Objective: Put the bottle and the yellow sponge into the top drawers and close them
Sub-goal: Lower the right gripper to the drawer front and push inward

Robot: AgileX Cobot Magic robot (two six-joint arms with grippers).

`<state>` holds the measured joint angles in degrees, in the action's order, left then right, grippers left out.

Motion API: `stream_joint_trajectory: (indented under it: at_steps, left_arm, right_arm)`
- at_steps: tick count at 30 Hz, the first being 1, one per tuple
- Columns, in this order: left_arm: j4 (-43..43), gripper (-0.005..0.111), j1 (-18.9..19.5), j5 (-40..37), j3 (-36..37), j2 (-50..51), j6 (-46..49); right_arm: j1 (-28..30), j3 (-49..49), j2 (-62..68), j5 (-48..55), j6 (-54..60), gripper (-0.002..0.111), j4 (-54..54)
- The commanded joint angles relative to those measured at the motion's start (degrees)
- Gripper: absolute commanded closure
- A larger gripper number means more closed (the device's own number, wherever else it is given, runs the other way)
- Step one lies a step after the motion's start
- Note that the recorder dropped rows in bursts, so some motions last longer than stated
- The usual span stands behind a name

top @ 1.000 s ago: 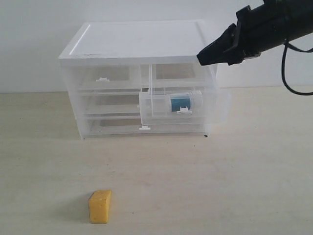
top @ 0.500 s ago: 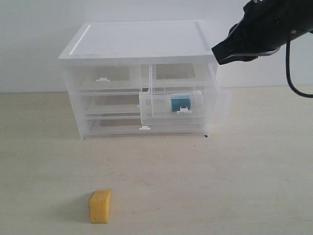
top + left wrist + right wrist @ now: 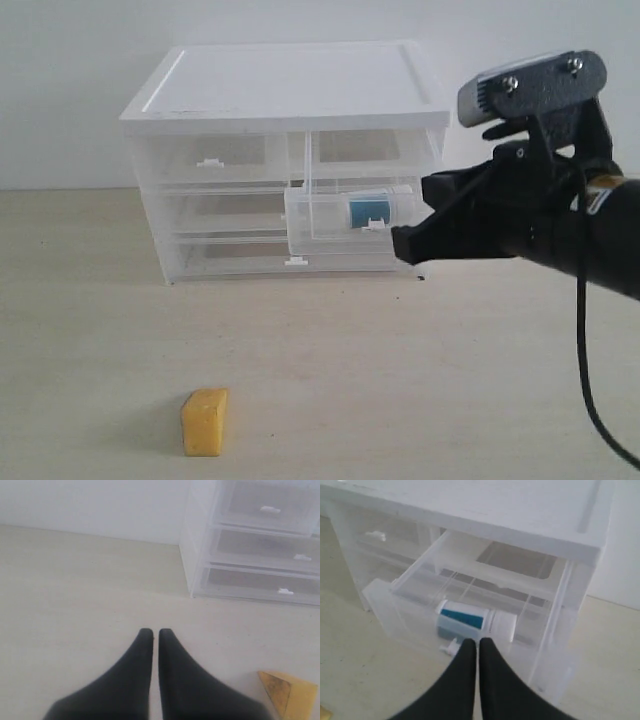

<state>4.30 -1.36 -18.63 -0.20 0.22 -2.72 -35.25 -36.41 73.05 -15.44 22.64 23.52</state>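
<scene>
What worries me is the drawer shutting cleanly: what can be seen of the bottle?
The bottle is squat, with a teal-blue label and a wide white cap. It lies on its side on the floor of the pulled-out right middle drawer, close behind its clear front wall. The shut right gripper hangs just outside that wall; nothing grips it.

Robot test bench: pale tabletop [image 3: 400, 380], plain white wall [image 3: 60, 80], plastic drawer cabinet [image 3: 290, 85], black robot arm [image 3: 560, 240].

The right claw [image 3: 402, 243] juts level from the right, jaws pressed together; the left claw [image 3: 151, 633] is closed too.
</scene>
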Motion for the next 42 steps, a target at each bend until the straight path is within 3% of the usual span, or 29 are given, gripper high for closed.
stream_joint_trajectory:
  at_steps: [1, 9, 26, 42]
  left_arm:
    - [0.7, 0.103, 0.2, 0.6, 0.2, -0.2, -0.2]
    - [0.7, 0.103, 0.2, 0.6, 0.2, -0.2, -0.2]
    - [0.7, 0.103, 0.2, 0.6, 0.2, -0.2, -0.2]
    - [0.7, 0.103, 0.2, 0.6, 0.2, -0.2, -0.2]
  right_arm:
    - [-3.4, 3.9, -0.4, -6.2, 0.0, 0.108, 0.5]
    - [-4.3, 5.0, 2.2, -7.4, -4.1, 0.108, -0.1]
    - [-4.3, 4.5, 15.6, -21.3, -13.0, 0.108, -6.4]
    - [-4.1, -7.2, 26.2, -20.1, -8.6, 0.108, -6.6]
